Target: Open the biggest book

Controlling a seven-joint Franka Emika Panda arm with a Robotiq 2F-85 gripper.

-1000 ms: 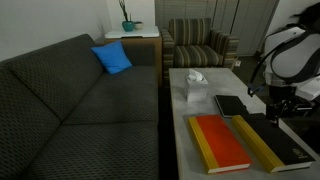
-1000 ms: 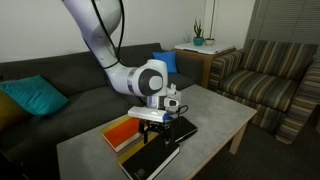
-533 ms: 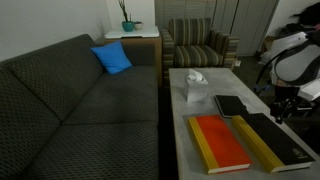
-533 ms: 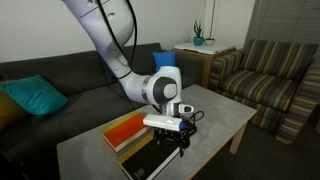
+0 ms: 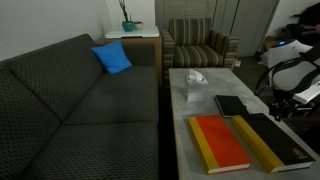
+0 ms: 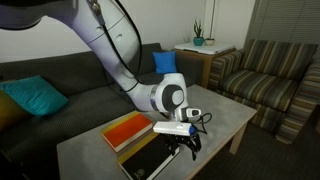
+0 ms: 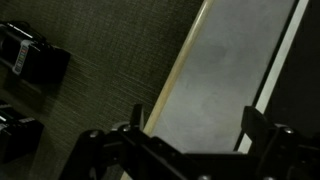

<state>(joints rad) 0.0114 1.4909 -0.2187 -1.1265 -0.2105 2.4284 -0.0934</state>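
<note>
The biggest book (image 5: 277, 142), black with a yellow long edge, lies shut on the grey coffee table (image 5: 200, 108), beside the red-orange book (image 5: 220, 142). In an exterior view it lies at the near table edge (image 6: 148, 164). My gripper (image 5: 275, 112) hangs low over the book's outer long side, also seen in an exterior view (image 6: 182, 148). In the wrist view the gripper (image 7: 193, 128) is open and empty over bare grey tabletop. A white strip with black beside it (image 7: 292, 45) may be the book's page edge.
A small black book (image 5: 230, 105) and a white tissue box (image 5: 195, 86) lie further back on the table. A dark sofa (image 5: 70, 100) with a blue cushion (image 5: 113, 58) flanks the table. A striped armchair (image 5: 200, 45) stands behind. Carpet (image 7: 90, 90) lies past the table's tan edge.
The gripper has moved from above the books toward the big book's outer side near the table edge and dropped lower. The books have not moved.
</note>
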